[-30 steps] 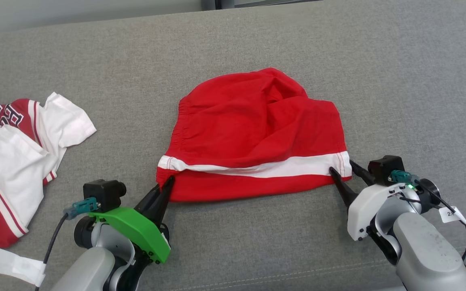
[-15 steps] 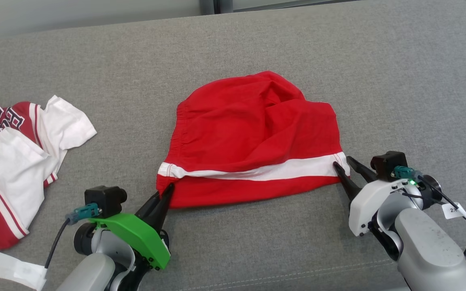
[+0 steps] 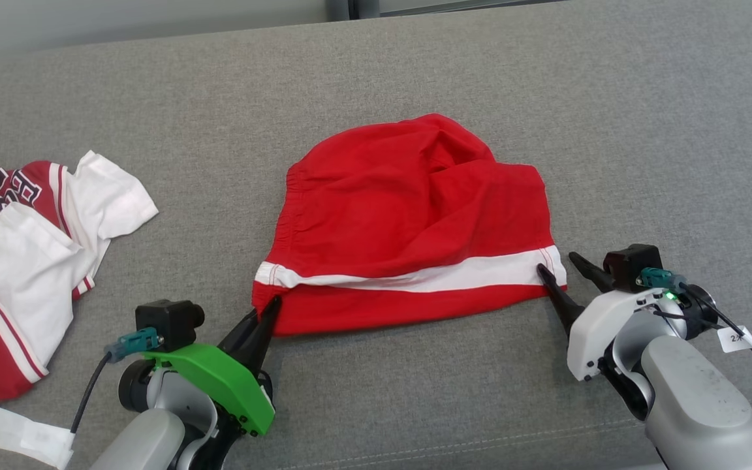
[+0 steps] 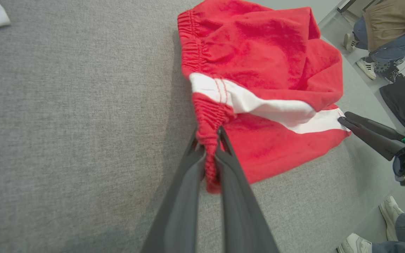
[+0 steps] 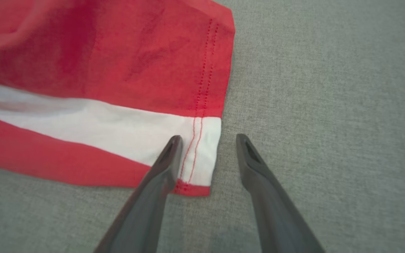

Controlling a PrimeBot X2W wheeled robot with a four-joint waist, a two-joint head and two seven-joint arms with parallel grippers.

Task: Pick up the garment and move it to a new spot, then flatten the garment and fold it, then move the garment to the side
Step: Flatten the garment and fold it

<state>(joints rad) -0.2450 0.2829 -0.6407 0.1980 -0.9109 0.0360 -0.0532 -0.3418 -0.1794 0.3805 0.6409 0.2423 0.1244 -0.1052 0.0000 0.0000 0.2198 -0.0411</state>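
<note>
The garment (image 3: 408,222) is a pair of red shorts with a white stripe, lying folded on the grey cushion. My left gripper (image 3: 270,307) is shut on its near left corner; the left wrist view shows the elastic waistband (image 4: 207,140) pinched between the dark fingers. My right gripper (image 3: 559,269) stands open at the near right corner. In the right wrist view one fingertip (image 5: 174,144) lies over the white stripe's hem (image 5: 202,154) and the other is on bare cushion beside it, with the cloth loose.
A red and white jersey (image 3: 23,254) lies crumpled at the far left, with a white tag (image 3: 14,424) near the cushion's front edge. People's legs and shoes (image 4: 381,38) stand on the floor beyond the cushion. Bare grey cushion (image 3: 643,130) spreads to the right and behind.
My right gripper is still open at the right corner, and is now closing. The garment is still rumpled. The left gripper keeps its grip.
</note>
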